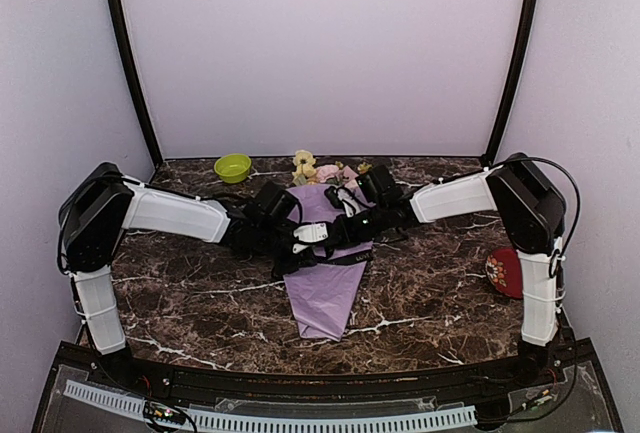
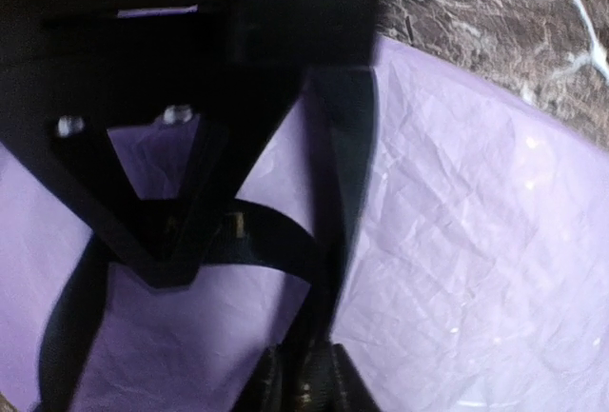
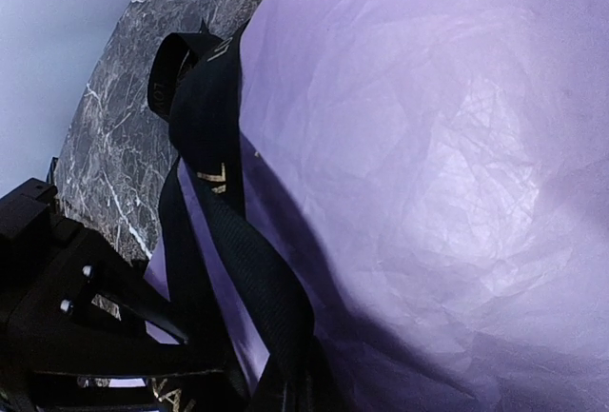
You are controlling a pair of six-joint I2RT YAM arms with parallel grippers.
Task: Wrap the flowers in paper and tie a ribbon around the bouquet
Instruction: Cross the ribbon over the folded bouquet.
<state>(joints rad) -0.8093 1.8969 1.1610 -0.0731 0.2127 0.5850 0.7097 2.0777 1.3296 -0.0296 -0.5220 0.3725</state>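
One bouquet (image 1: 325, 293) lies at the middle of the top view. It is a cone of lilac paper (image 3: 428, 146) with its point toward the lower edge of the frame and its wide mouth toward the upper edge. The flowers (image 1: 304, 163), pale pink and yellow, poke out of that mouth just above centre. The ribbon (image 1: 345, 256) is black and crosses the cone a little below my two pincers.

In the right wrist view the ribbon starts as a loop in the upper left. It runs down along the left side of the creased paper, with gold marks on it, to the bottom centre. There my right pincer (image 3: 290, 393) is closed tight, and the strand goes straight into its jaws.

In the left wrist view my left pincer (image 2: 303, 388) sits at the bottom centre, dark and blurred. A strand of ribbon drops toward it from the upper middle. Its jaws are slightly parted and closing, but I cannot tell whether they have the strand.

From above, both pincers meet over the upper half of the cone, one from each side. The table (image 1: 440, 293) is dark marble with white veins. A green bowl (image 1: 232, 166) stands near its far edge, to the upper left and well apart from the bouquet. A red round object (image 1: 503, 271) sits at the right, partly hidden behind my right arm.
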